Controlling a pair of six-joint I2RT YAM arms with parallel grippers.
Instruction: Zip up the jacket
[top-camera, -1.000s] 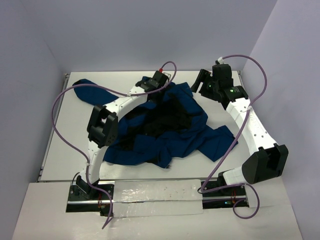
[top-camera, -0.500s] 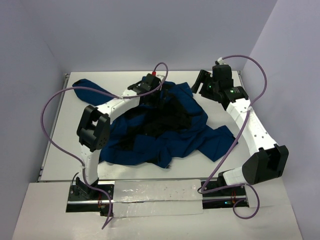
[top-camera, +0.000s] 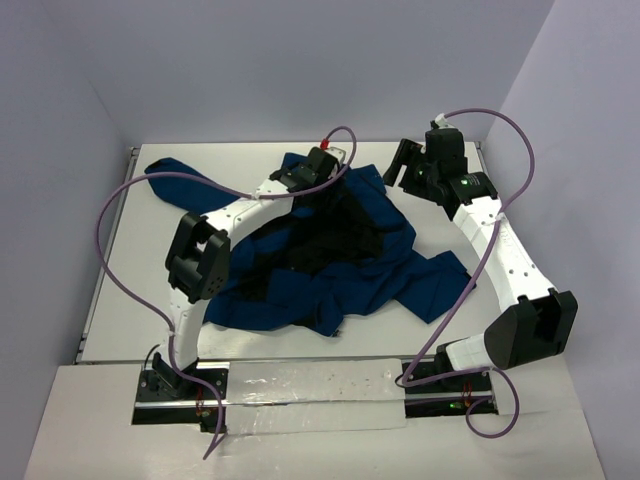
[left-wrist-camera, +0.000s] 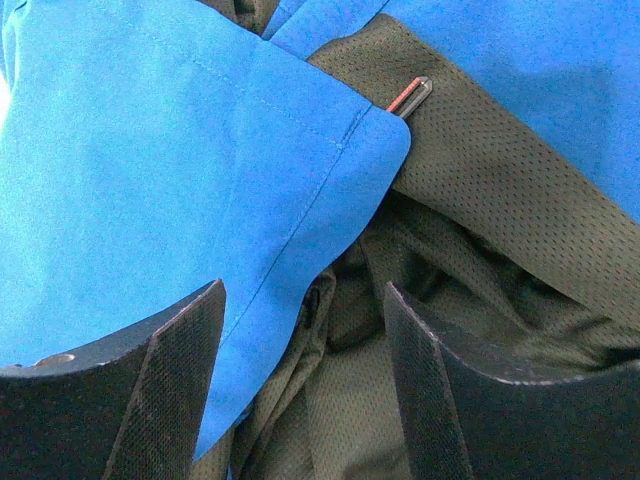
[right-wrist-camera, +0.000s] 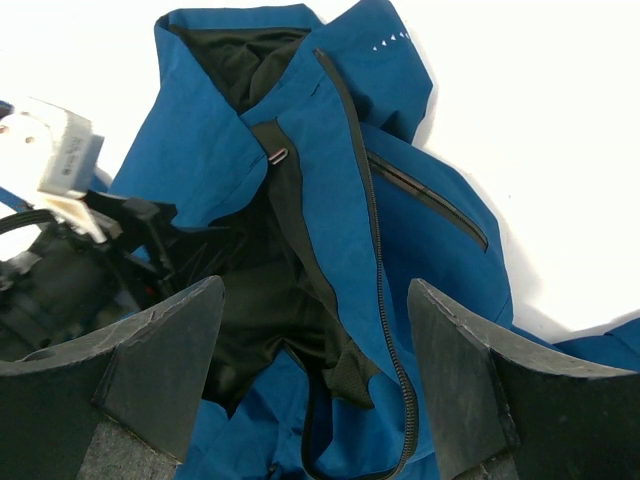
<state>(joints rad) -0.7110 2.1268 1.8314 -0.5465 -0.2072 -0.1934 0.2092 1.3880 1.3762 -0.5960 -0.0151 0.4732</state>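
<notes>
From above, you see the jacket (top-camera: 340, 262) crumpled mid-table (top-camera: 130, 280), the left gripper (top-camera: 322, 172) over its far edge and the right gripper (top-camera: 403, 168) just off its far-right corner

Your left wrist view shows the fingers (left-wrist-camera: 170, 390) spread and empty above the jacket's blue flap and mesh lining (left-wrist-camera: 500, 200)

In your right wrist view, the fingers (right-wrist-camera: 480, 380) are wide apart, holding nothing, above the jacket's zipper (right-wrist-camera: 375, 250)

Overhead view: even, diffuse light; faint soft shadows on the surface (top-camera: 120, 280); walls (top-camera: 300, 60) show a cool violet cast. Right wrist view: surface (right-wrist-camera: 560, 120) blown out to plain white. Left wrist view: jacket (left-wrist-camera: 150, 180) weave sharp and saturated; fingers (left-wrist-camera: 170, 400) of the left claw (left-wrist-camera: 305, 285) dark, slightly soft.
</notes>
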